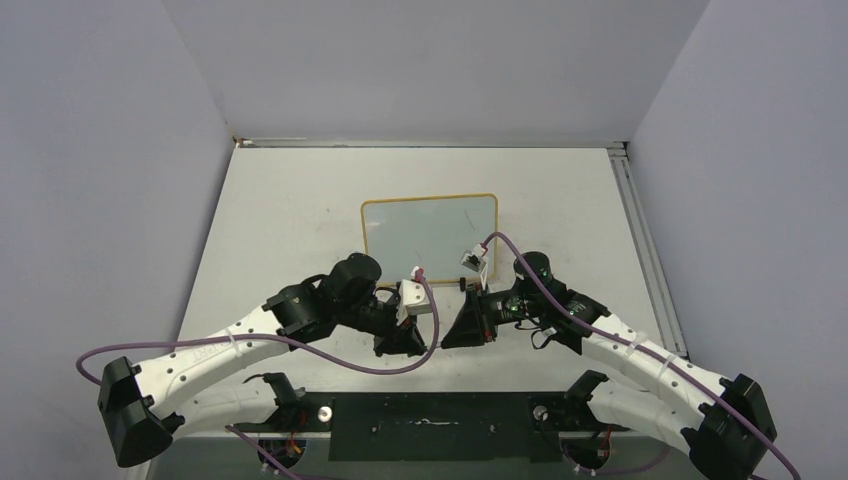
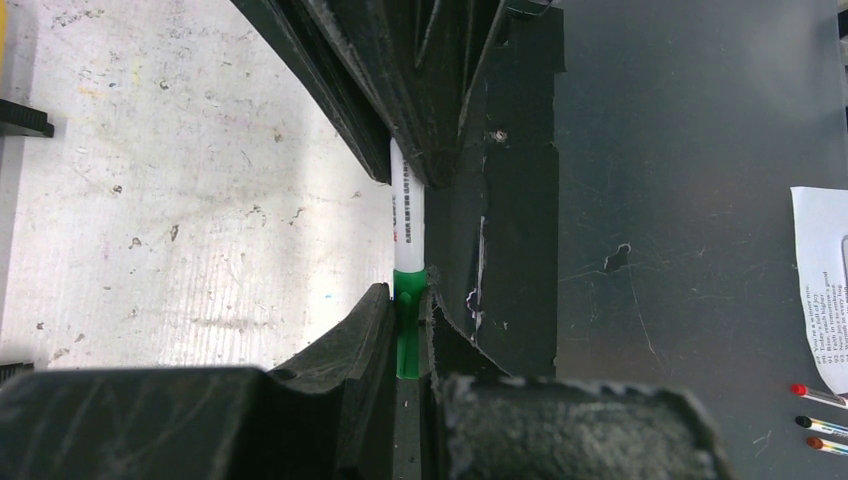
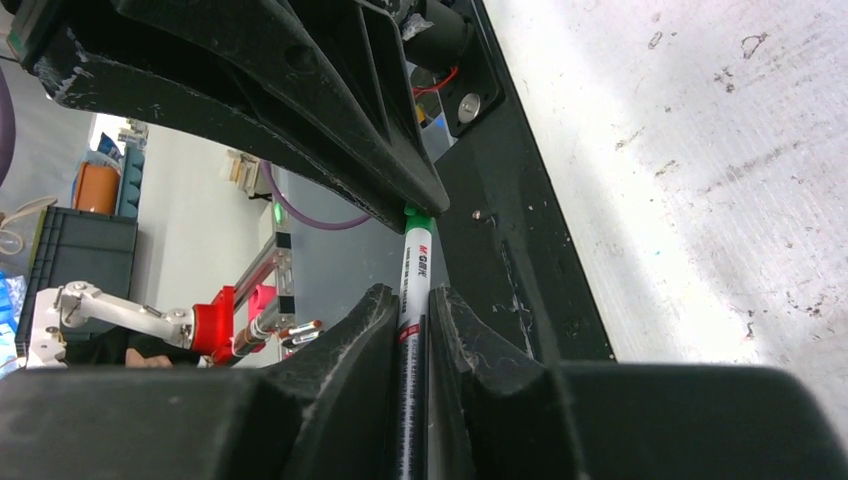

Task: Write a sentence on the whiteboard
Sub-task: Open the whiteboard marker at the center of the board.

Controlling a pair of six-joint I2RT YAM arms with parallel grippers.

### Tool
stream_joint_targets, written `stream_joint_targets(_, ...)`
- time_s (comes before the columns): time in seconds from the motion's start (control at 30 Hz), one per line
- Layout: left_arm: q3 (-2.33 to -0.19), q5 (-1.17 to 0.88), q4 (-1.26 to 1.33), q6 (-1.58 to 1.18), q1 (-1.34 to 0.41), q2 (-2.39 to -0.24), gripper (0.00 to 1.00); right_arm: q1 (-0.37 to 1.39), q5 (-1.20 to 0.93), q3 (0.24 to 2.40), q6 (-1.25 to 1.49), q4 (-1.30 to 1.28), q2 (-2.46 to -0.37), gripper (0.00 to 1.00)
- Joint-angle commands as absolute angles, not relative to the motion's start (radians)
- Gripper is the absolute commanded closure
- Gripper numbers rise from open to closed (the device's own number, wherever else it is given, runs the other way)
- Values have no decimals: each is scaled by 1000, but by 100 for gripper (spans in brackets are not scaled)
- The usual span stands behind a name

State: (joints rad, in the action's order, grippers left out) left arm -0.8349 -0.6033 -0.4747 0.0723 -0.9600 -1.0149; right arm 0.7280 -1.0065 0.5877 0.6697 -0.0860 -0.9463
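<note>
The whiteboard (image 1: pixel 430 228), white with a thin yellow frame, lies flat at mid-table beyond both arms. No sentence shows on its face from here. My two grippers meet tip to tip near the table's front edge, holding one marker between them. The left gripper (image 2: pixel 408 295) is shut on the marker's green cap (image 2: pixel 408 335). Its white barrel (image 2: pixel 408 225) runs on into the right gripper. In the right wrist view, the right gripper (image 3: pixel 412 300) is closing on that barrel (image 3: pixel 414 262). From above, the left gripper (image 1: pixel 424 343) and right gripper (image 1: pixel 447 340) almost touch.
A black base plate (image 1: pixel 430 425) spans the front edge under the grippers. A printed sheet (image 2: pixel 822 280) and several thin pens (image 2: pixel 820 420) lie on a dark surface to one side. Purple cables (image 1: pixel 300 345) loop off both arms. A metal rail (image 1: pixel 640 240) runs along the table's right edge.
</note>
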Motion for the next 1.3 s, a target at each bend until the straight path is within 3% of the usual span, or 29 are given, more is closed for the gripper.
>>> stream_joint_targets(0.0, -879, -607, -446, 89, -951, -1022, 100, 739, -1014, 601, 658, -49, -943, 87)
stream_joint_targets(0.07, -875, -599, -437, 85, -951, -1019, 100, 740, -1000, 602, 651, -52, -937, 95)
stream_joint_targets(0.13, -868, -584, -417, 66, -940, -1010, 97, 740, -958, 609, 628, -73, -923, 95)
stream_joint_targets(0.2, -853, -569, -385, 29, -914, -991, 64, 740, -918, 618, 611, -82, -904, 95)
stream_joint_targets(0.27, -830, -568, -334, -37, -867, -959, 40, 739, -881, 617, 619, -55, -880, 95)
stream_joint_targets(0.33, -796, -613, -251, -126, -804, -916, 29, 738, -848, 603, 654, 22, -849, 95)
stream_joint_targets(0.43, -725, -699, -38, -341, -714, -849, 21, 739, -796, 577, 695, 157, -797, 95)
stream_joint_targets(0.6, -599, -753, 355, -681, -644, -778, 19, 740, -735, 559, 730, 336, -754, 95)
stream_joint_targets(0.8, -557, -789, 524, -824, -637, -772, 20, 741, -747, 594, 710, 410, -795, 95)
stream_joint_targets(0.97, -534, -802, 591, -884, -623, -765, 43, 740, -773, 586, 738, 480, -818, 95)
stream_joint_targets(1.27, -525, -814, 618, -917, -611, -767, 58, 739, -791, 584, 763, 509, -816, 95)
